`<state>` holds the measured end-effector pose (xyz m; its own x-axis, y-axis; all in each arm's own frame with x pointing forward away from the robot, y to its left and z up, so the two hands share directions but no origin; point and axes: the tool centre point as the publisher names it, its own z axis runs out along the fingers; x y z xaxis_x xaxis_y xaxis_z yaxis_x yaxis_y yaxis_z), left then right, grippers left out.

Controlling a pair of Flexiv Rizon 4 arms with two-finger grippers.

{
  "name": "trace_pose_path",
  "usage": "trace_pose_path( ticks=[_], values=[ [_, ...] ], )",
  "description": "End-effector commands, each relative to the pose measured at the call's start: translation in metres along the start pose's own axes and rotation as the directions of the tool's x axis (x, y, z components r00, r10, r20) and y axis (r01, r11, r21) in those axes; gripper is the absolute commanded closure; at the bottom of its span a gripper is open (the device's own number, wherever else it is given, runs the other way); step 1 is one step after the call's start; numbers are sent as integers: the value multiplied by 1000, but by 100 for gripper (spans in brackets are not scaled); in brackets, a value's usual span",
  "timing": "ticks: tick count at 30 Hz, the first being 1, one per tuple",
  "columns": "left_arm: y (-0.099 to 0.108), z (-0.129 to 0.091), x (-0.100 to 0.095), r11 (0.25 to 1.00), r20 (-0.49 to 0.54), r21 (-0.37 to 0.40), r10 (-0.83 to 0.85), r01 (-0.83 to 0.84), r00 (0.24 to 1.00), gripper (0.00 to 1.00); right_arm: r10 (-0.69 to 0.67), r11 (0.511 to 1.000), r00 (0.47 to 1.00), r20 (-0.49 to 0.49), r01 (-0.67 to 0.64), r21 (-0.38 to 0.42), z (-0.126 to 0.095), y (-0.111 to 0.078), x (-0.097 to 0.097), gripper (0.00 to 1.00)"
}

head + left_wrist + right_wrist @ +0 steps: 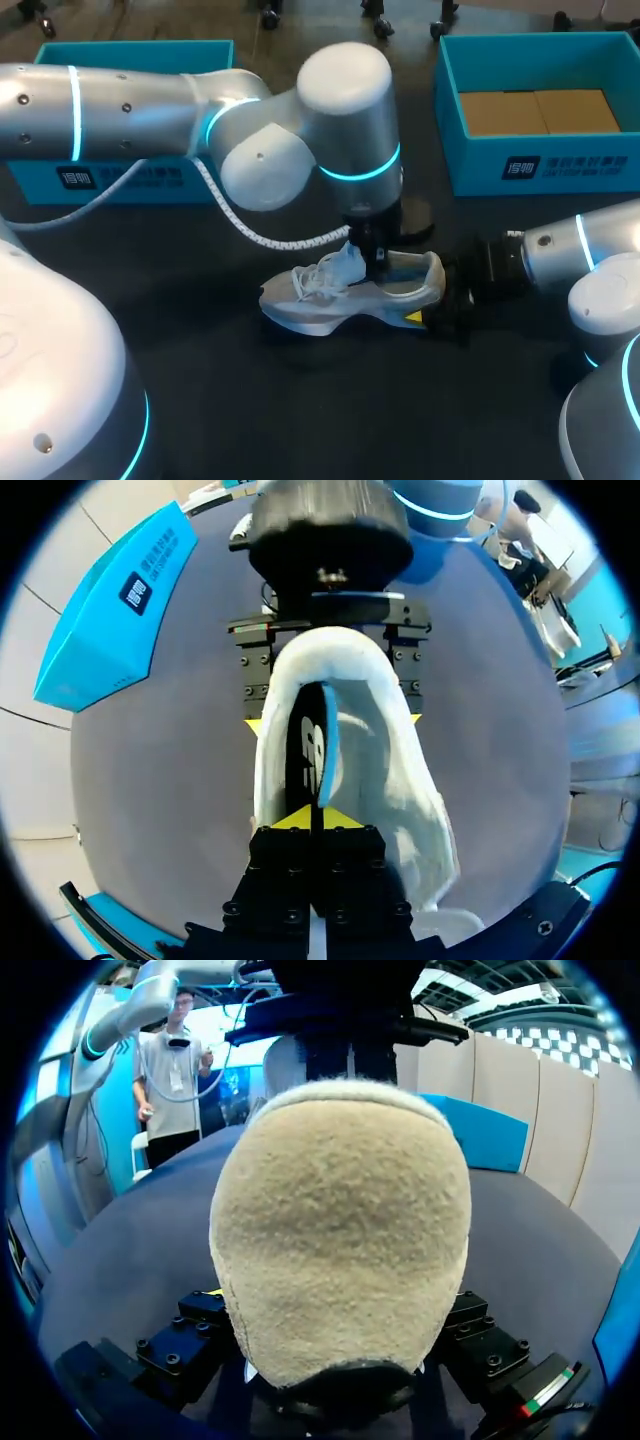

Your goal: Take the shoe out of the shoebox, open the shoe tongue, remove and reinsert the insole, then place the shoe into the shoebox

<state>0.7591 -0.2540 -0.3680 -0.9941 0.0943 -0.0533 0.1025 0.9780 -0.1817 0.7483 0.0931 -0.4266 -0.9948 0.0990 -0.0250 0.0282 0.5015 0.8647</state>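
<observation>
While the shoe (350, 290) lies on its sole on the table (250, 400), outside both boxes, I have both grippers at it. Its toe points to my left and its heel to my right.

My left gripper (375, 258) comes down from above into the shoe's opening, just behind the laces. On the left wrist feed its yellow tips are pressed nearly together, pinching the insole (318, 745), a thin dark sheet with a blue edge that stands on edge inside the shoe.

My right gripper (440, 310) sits low at the heel. The left wrist feed shows one of its yellow tips against each side of the heel, so the jaws are clamped on the shoe. On the right wrist feed the fuzzy beige heel fills most of what I see, and the fingers are mostly hidden under it.

One teal box (130, 170) stands at the far left. Another box (540, 165), at the far right, has brown cardboard (535, 110) in it.
</observation>
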Motion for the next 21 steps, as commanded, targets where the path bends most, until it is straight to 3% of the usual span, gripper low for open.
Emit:
trace_pose_path(
  ticks=[1,21],
  values=[
    [11,-16,0,1000,-16,26,-7,7,1000,100,0,1000,1000,1,0,4,3,0,2,100],
    [8,-56,12,991,-86,129,-16,27,996,100,0,1000,1000,1,0,4,3,0,2,100]
  ],
)
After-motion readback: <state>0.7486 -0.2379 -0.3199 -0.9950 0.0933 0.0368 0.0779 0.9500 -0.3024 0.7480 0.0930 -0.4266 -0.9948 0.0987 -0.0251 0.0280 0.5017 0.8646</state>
